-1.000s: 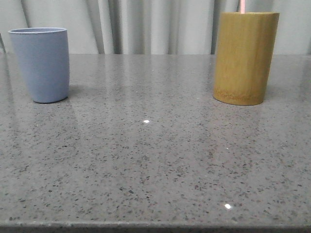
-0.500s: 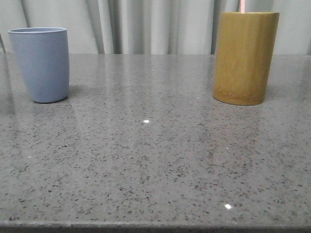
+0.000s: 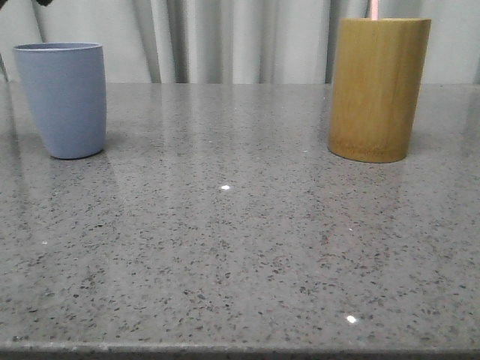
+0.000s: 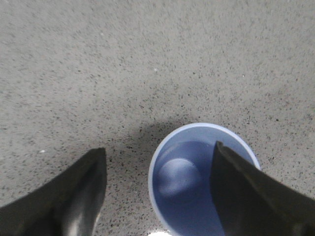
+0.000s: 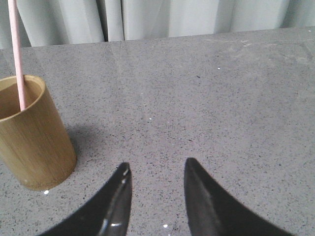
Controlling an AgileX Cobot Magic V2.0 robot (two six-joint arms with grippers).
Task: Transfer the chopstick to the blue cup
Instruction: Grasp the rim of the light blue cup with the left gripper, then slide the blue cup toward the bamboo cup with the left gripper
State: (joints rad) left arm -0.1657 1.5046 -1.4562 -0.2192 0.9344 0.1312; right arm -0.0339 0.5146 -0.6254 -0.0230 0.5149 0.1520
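A grey speckled stone tabletop fills the front view, backed by pale pleated curtains; the blue cup stands at ten o'clock and the bamboo cylinder at two o'clock, well apart. One pale pink chopstick leans inside the bamboo cylinder, only its tip showing from the front. The left end effector hangs spread wide above the blue cup's empty mouth, and the right end effector is parted and empty beside the cylinder.
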